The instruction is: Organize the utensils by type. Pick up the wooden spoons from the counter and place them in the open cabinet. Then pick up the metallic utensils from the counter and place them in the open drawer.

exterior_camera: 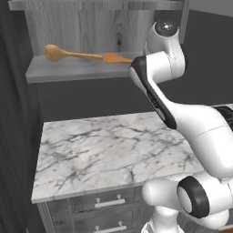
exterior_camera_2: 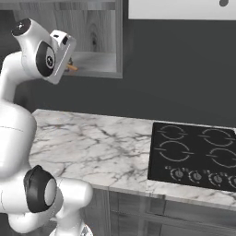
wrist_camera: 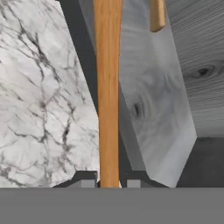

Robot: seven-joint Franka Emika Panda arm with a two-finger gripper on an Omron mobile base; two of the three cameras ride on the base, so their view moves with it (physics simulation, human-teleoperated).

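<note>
My gripper [wrist_camera: 108, 181] is shut on the handle of an orange-tan wooden spoon [wrist_camera: 107, 87], which runs straight away from the fingertips over the front edge of the open cabinet's grey shelf [wrist_camera: 153, 109]. The end of a second wooden spoon handle [wrist_camera: 157, 15] lies further in on that shelf. From the left base view, a wooden spoon with a round bowl [exterior_camera: 54, 52] rests on the shelf [exterior_camera: 68, 70], and an orange piece [exterior_camera: 118, 58] leads to my hand, hidden behind the arm. The gripper [exterior_camera_2: 70, 63] is at the cabinet mouth. The metallic utensils and the open drawer are out of view.
The white marble counter [exterior_camera: 113, 145] lies below the cabinet, with shut grey drawers [exterior_camera: 109, 202] under its front edge. A black cooktop [exterior_camera_2: 198, 156] is set into the counter to the right. A dark wall [exterior_camera_2: 175, 69] runs behind.
</note>
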